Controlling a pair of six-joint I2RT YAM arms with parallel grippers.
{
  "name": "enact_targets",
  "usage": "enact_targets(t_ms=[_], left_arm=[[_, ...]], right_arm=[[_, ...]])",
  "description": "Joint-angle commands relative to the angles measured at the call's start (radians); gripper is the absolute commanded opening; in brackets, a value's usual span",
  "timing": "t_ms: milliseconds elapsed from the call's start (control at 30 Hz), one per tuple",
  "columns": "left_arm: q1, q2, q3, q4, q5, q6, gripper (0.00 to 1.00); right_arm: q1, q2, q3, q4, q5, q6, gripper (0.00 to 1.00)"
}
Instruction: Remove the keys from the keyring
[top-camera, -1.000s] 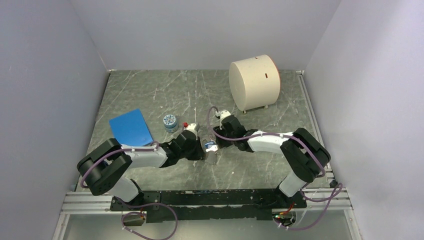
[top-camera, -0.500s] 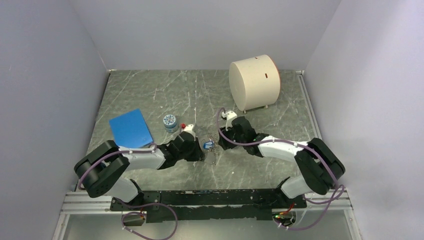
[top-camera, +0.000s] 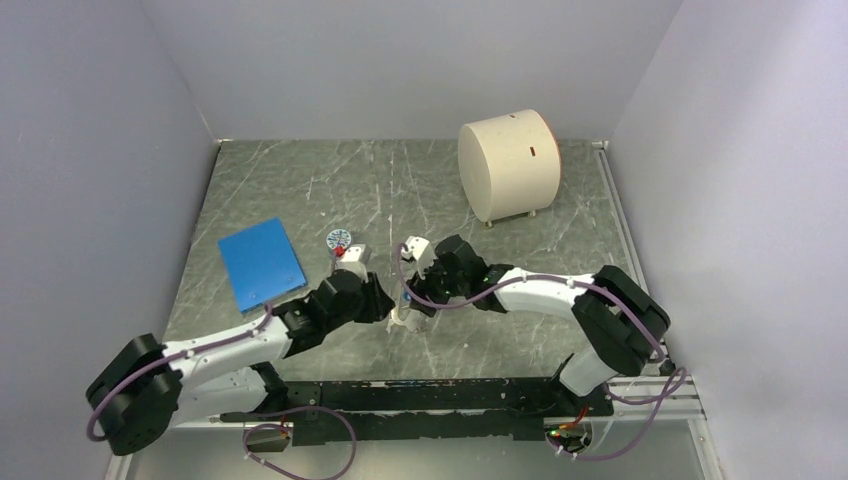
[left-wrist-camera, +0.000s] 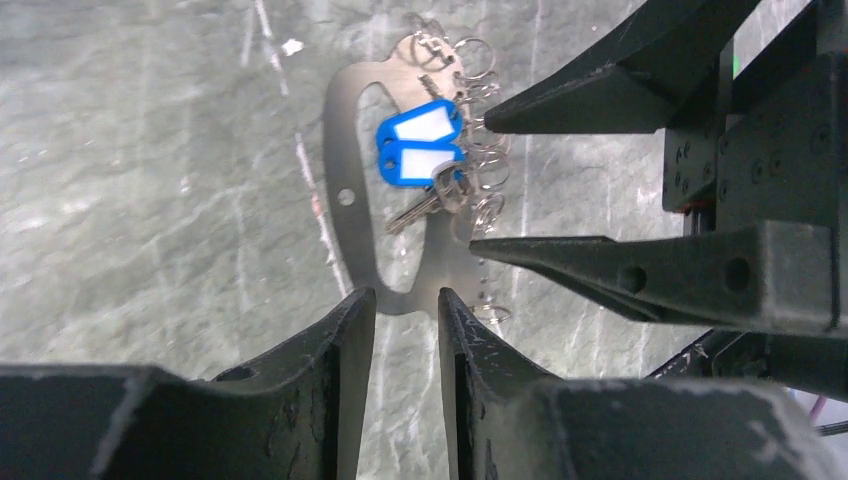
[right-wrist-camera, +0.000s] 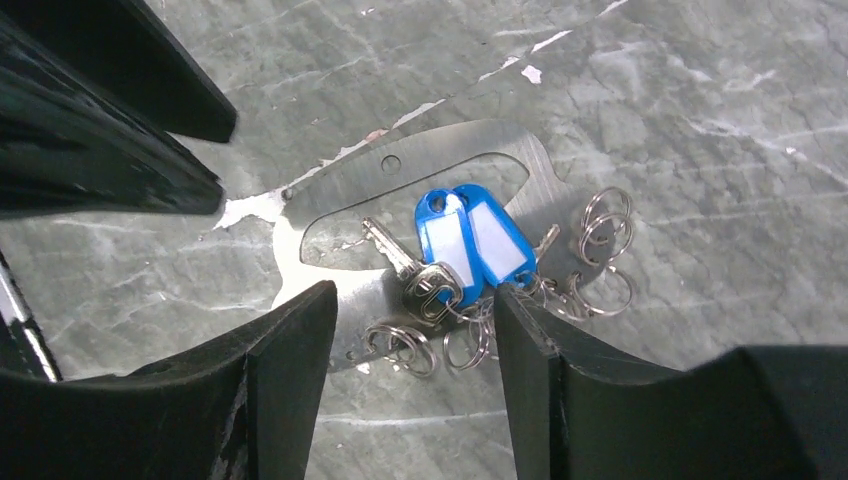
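Lying flat on the grey marbled bench (top-camera: 300, 180), the metal keyring (right-wrist-camera: 480, 145) carries two blue-tagged keys (right-wrist-camera: 465, 245) and small split rings (right-wrist-camera: 605, 225). The right tool (right-wrist-camera: 412, 295) hangs wide astride the keys. The left tool (left-wrist-camera: 400, 300), narrowly parted, flanks the keyring's end. A white scrap (right-wrist-camera: 531, 73) lies near. A blue card (top-camera: 261, 265), patterned jar (top-camera: 339, 238) and cream drum (top-camera: 507, 165) sit apart.

Light's soft and even, seemingly from overhead, so the top view looks bright with barely any shadows on the table (top-camera: 300, 180). Wrist cams are sharp on the surface, but the fingers (right-wrist-camera: 290, 390) up close go dark and mushy, and the shiny keyring (right-wrist-camera: 450, 150) glares a bit.
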Motion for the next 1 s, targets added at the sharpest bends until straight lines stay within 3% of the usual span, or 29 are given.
enact_targets(t_ms=[0,167,333,767,967], left_arm=[[-0.001,-0.107,-0.049,-0.096,-0.101,-0.029,0.36],[-0.001,-0.198,-0.042,-0.19,-0.153,-0.014,0.37],[-0.001,-0.237,-0.036,-0.226,-0.178,-0.005,0.37],[-0.001,-0.241,-0.032,-0.229,-0.191,0.001,0.37],[-0.002,-0.24,-0.026,-0.236,-0.189,0.006,0.37]], right_arm=[[0.003,0.048,0.078,-0.062,-0.065,-0.134,0.64],[0.005,0.101,0.139,-0.147,-0.073,-0.194,0.74],[0.02,0.134,0.172,-0.179,-0.033,-0.225,0.71],[0.067,0.255,0.233,-0.248,0.071,-0.263,0.49],[0.076,0.238,0.232,-0.254,0.063,-0.261,0.23]])
